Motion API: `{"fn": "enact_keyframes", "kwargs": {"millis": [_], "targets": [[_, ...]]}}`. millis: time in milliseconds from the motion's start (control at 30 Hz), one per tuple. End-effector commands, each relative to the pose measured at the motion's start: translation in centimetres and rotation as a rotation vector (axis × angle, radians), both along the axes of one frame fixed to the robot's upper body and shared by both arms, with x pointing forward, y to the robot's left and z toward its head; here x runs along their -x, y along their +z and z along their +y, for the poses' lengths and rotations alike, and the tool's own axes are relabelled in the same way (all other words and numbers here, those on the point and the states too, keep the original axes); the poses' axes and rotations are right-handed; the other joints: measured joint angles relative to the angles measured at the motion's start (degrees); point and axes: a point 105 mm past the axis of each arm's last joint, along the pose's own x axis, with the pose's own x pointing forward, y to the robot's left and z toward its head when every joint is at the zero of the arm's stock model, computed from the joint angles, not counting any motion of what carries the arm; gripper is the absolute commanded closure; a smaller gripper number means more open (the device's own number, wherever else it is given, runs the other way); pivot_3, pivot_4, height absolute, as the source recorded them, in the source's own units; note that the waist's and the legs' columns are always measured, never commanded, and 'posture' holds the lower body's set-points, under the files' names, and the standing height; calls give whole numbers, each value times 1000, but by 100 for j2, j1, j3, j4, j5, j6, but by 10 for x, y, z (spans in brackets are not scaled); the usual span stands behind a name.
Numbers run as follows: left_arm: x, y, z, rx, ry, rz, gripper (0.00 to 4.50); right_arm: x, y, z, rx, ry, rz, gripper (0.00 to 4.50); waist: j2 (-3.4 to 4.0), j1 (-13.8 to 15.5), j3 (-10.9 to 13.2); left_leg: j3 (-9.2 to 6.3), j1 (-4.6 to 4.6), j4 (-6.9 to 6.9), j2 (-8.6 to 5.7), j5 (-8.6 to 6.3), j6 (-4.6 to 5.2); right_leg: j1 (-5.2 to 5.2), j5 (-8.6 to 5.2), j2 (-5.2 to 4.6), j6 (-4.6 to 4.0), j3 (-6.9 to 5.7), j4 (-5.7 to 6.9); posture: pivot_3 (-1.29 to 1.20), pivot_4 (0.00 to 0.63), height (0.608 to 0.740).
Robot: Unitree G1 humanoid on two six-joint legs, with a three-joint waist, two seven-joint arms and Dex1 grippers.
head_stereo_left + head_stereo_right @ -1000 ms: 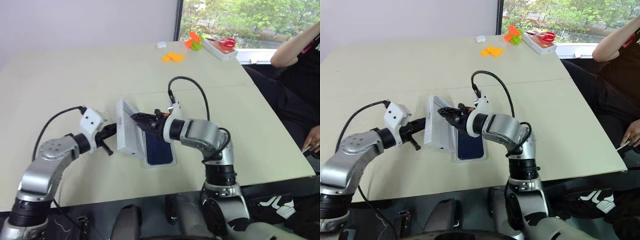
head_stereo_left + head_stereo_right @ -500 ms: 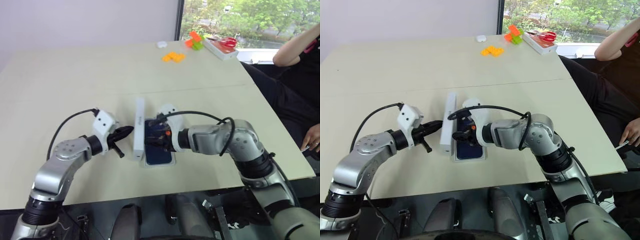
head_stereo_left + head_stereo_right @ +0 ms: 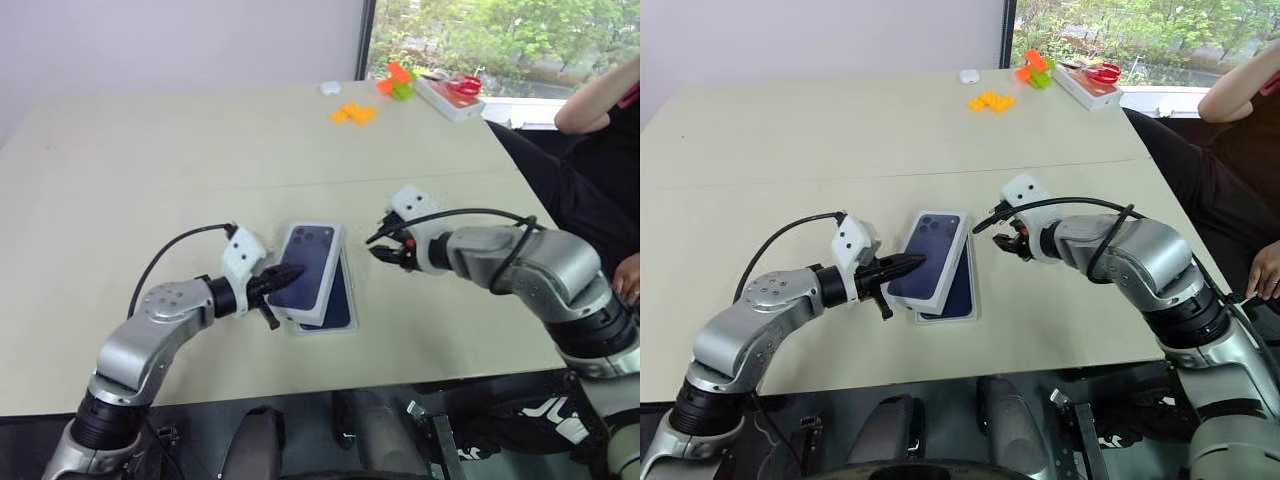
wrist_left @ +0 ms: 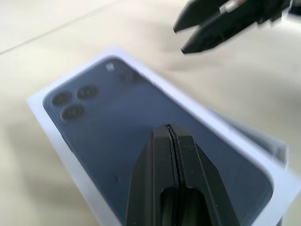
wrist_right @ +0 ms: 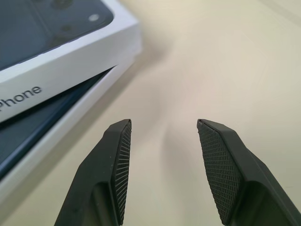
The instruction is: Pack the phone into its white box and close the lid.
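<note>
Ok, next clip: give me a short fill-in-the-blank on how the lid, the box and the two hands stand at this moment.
1. The lid lies askew over the white box, its printed phone picture facing ____.
2. The left hand has its fingers ____ and rests its tip on the lid.
3. The right hand is off the lid, with its fingers ____.
4. Under the lid's skewed edge, the dark ____ still shows in the box.

Missing words: up; shut; open; phone

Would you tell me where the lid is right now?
The lid lies picture-side up and askew over the white box near the table's front edge, with the shut left gripper on its top.
</note>
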Motion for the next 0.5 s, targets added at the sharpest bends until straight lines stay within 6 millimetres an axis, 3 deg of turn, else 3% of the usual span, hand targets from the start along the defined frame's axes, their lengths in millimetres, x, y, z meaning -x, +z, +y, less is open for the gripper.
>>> {"fn": "enact_keyframes", "kwargs": {"millis": [33, 167, 233, 367, 500], "targets": [[-14, 25, 28, 72, 151, -17, 4500, 0, 15, 6, 14, 69, -100, 2182, 0, -2, 0, -3, 1, 1, 2, 0, 0, 4, 0, 7, 0, -1, 2, 0, 150, 739], [-23, 21, 73, 50, 367, 46, 4500, 1, 18, 15, 15, 134, -138, 2182, 0, -14, 0, -3, 7, 0, 13, 0, 0, 10, 0, 26, 0, -2, 8, 0, 150, 739], [-21, 13, 80, 2, 389, 66, 4500, 4, 17, 21, -1, 168, -132, 2723, 0, -12, 0, -4, 7, -1, 19, 0, 0, 8, 0, 33, -1, -1, 9, 0, 150, 739], [-18, -7, 84, -83, 396, 118, 4500, 10, 12, 32, 1, 228, -113, 4457, 0, 16, -1, -5, 19, 0, 20, 1, -2, -4, 6, 30, -11, 1, 6, 0, 150, 739], [-13, -22, 70, -158, 322, 155, 4500, 15, 9, 42, 10, 263, -102, 4457, -1, 38, -1, -2, 16, 4, 11, 2, -3, -2, 9, 14, -15, 0, 4, 0, 150, 739]]}}
